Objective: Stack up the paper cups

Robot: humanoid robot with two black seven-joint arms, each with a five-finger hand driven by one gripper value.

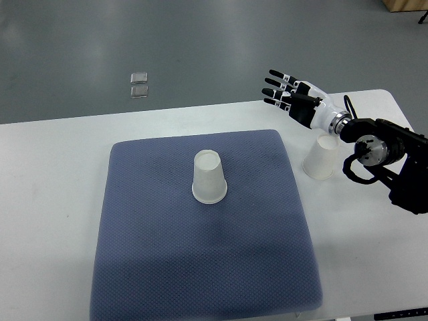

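Observation:
A white paper cup (209, 177) stands upside down near the middle of the blue-grey mat (200, 261). A second white paper cup (320, 159) stands upside down on the white table, just off the mat's right edge. My right hand (287, 93) is above the table's far edge, up and to the left of the second cup, with fingers spread and holding nothing. Its arm (388, 150) comes in from the right edge, passing just right of that cup. The left arm does not show.
The white table (53, 187) bears the mat; its far edge runs along the top and its right edge is near the arm. Two small clear objects (139, 84) lie on the grey floor beyond the table.

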